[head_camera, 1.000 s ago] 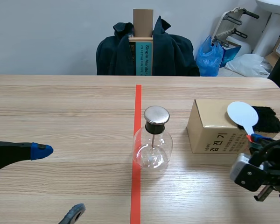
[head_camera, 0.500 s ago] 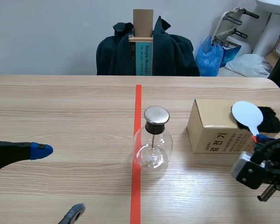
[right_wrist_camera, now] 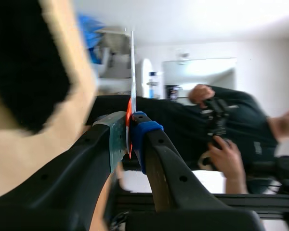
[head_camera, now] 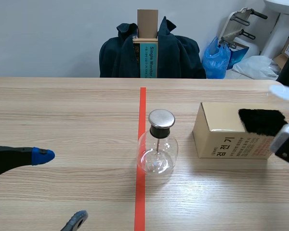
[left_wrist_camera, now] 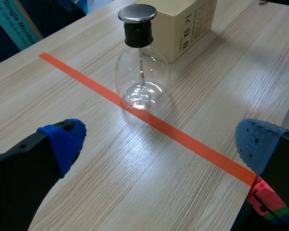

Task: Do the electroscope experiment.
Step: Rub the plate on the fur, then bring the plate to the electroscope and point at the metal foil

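looks like the rubbing part is over and the job now is getting the charged paddle to the flask. the right gripper [right_wrist_camera: 130, 132] is clamped tight on the red handle of the white paddle [head_camera: 283, 92], held up at the far right, above the cardboard box [head_camera: 221, 132], with the black fur pad [head_camera: 261, 120] lying on the box top. the electroscope [head_camera: 156, 151] sits mid-table, touching the orange tape line, well apart from the paddle.

my take on doing it well: swing the disc across in the air and don't let it brush the box, the fur or the table [head_camera: 62, 110] on the way (any touch probably bleeds the charge). come in from above and lower the flat face onto the metal cap [head_camera: 162, 118], slow. the flask is round and light-looking, so a sideways bump could tip it. the left gripper [left_wrist_camera: 161, 144] is spread wide with nothing in it, held well above the table on its own side with the flask ahead of it, so it could steady the glass if needed.

writing: the teal box [head_camera: 151, 60] behind the table reads "single monitor" down its side. the cardboard box has printed characters, korean i think, too unsure to spell out.
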